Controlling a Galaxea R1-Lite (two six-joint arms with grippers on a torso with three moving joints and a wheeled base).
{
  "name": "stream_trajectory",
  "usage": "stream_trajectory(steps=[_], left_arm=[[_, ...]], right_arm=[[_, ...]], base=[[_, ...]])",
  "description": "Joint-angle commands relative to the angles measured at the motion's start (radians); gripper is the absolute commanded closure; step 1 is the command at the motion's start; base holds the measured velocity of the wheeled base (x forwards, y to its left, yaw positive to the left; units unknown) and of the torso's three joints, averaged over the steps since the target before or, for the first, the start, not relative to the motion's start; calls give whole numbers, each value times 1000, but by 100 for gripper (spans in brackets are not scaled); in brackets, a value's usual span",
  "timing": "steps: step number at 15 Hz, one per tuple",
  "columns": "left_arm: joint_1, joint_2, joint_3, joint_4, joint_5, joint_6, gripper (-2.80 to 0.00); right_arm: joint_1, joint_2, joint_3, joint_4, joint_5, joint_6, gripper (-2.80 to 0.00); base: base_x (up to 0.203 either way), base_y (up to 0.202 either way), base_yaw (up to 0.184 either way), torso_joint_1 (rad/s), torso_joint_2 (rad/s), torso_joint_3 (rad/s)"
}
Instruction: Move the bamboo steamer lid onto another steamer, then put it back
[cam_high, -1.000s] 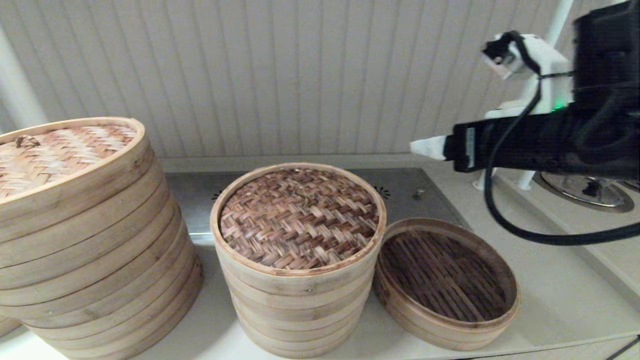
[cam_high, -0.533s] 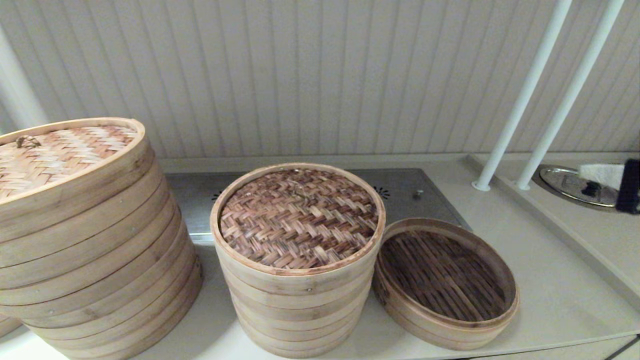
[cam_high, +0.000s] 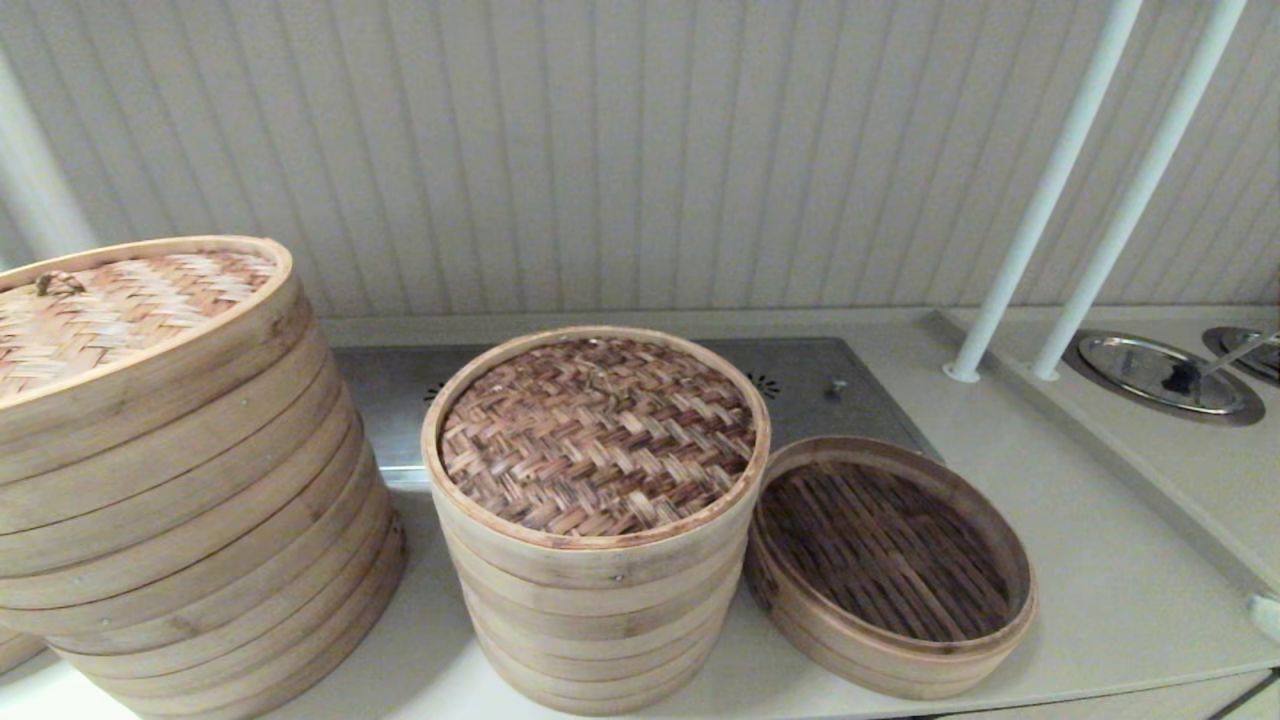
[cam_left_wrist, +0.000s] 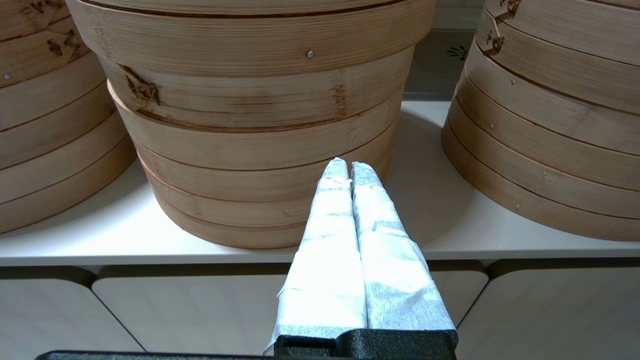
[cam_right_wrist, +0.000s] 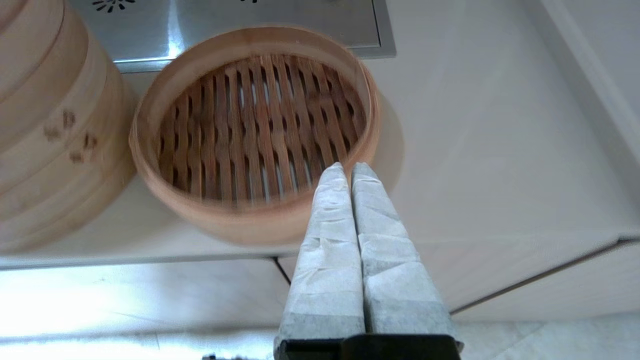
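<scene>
The bamboo steamer lid, dark herringbone weave in a pale rim, rests on the middle stack of pale tiers. Touching that stack on its right is the low single-tier steamer, its dark slatted floor bare. My right gripper is shut on nothing and hangs off the counter's front edge, pointing at the near rim of that low steamer. Only its white tip shows in the head view. My left gripper, also shut and empty, sits low before the counter front, out of the head view.
A much wider many-tier stack with a tan loop-handled lid stands at the left; the left wrist faces it. Two white poles and steel dishes sit at the back right. A steel vent panel lies behind.
The right arm, raised across the upper right a second ago, has dropped and pulled back to the lower right edge. The lid and steamers have not moved.
</scene>
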Motion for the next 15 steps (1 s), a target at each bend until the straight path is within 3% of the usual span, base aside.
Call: stream_trajectory(steps=[1, 10, 15], left_arm=[[0, 0, 0, 0, 1, -2, 0], [0, 0, 0, 0, 0, 0, 0], [0, 0, 0, 0, 1, -2, 0]], right_arm=[[3, -197, 114, -3, 0, 3, 0], [9, -575, 325, -4, 53, -2, 0], [10, -625, 358, -6, -10, 6, 0]], base=[[0, 0, 0, 0, 0, 0], [0, 0, 0, 0, 0, 0], [0, 0, 0, 0, 0, 0]])
